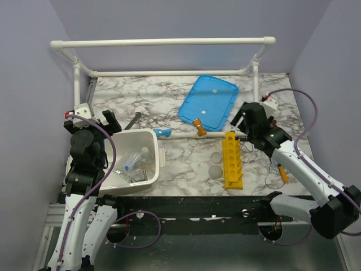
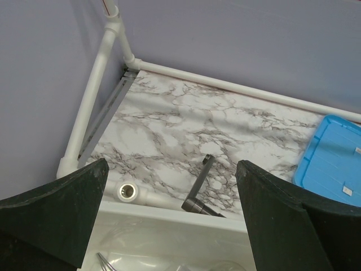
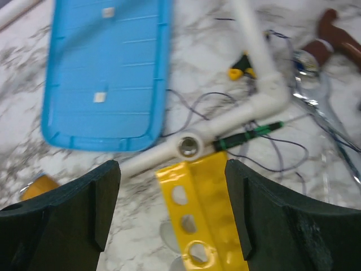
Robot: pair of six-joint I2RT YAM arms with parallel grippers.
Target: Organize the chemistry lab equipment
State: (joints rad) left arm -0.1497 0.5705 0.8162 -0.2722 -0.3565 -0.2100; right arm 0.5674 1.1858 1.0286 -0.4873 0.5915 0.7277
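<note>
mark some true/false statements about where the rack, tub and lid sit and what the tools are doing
1. The yellow rack stands on the table, outside the white tub. True.
2. The blue lid covers the tub. False: it lies flat on the table farther back, and the tub is open.
3. The right tool is open and holds nothing. True.
4. The left tool is shut on a beaker. False: it is open and empty.
5. The tub is empty. False: clear glassware lies in it.

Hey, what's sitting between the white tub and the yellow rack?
Two small clear glasses sit on the marble table between the tub and the rack; the top view shows it.
</note>
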